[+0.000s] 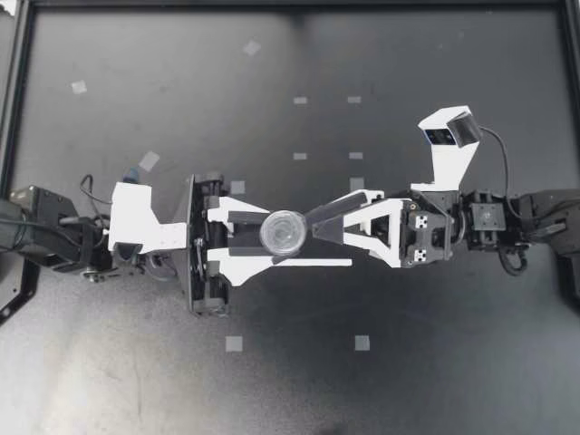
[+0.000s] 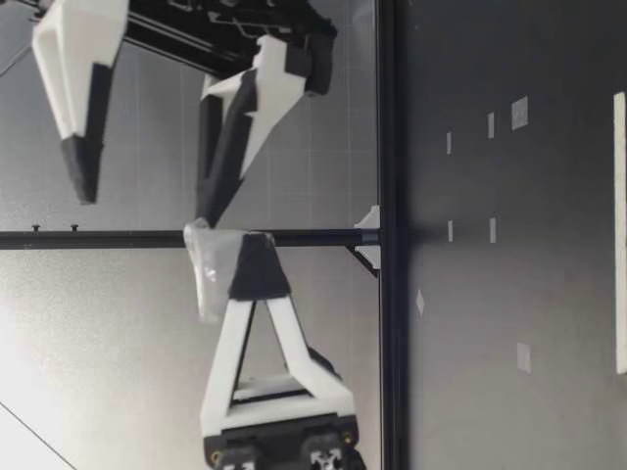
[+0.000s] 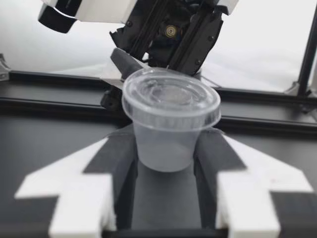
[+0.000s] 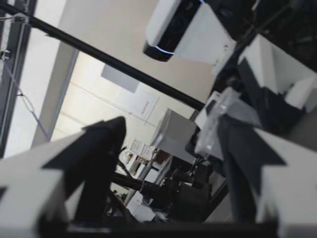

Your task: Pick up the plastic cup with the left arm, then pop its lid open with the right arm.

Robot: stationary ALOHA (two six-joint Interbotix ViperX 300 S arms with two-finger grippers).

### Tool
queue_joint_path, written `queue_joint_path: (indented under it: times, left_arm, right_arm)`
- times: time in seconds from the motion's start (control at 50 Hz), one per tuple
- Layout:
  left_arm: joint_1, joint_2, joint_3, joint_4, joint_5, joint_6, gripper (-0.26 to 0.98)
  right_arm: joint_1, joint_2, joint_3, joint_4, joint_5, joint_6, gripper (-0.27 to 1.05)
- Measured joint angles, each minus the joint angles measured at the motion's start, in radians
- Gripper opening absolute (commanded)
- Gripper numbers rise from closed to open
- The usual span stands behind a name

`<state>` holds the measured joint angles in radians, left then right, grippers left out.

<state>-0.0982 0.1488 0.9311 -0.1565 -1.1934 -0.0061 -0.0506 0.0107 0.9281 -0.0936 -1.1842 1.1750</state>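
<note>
Currently: clear lidded cup [image 1: 285,233], pinched upright by left gripper [image 1: 265,234] above table [image 1: 136,381]; right gripper [image 1: 304,245] spread, one finger at its rim; best held level, squeezed lightly.

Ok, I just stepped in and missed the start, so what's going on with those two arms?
The left gripper is shut on a small clear lidded cup and holds it up off the table, near the middle. The right gripper faces it from the other side, wide open. One of its fingers appears to rest against the rim of the cup's lid, but it has no grip on the cup.
</note>
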Motion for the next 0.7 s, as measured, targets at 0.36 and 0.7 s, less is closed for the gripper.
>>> queue_joint_path:
  times: [0.36, 0.7]
  left_arm:
    - [-0.015, 0.014, 0.02, 0.0, 0.011, -0.015, 0.1]
    - [-0.015, 0.012, 0.021, -0.002, 0.011, -0.075, 0.1]
  right_arm:
    - [-0.049, -0.138, -0.017, -0.104, -0.02, -0.008, 0.68]
    - [-0.126, -0.202, 0.003, -0.407, 0.293, -0.373, 0.68]
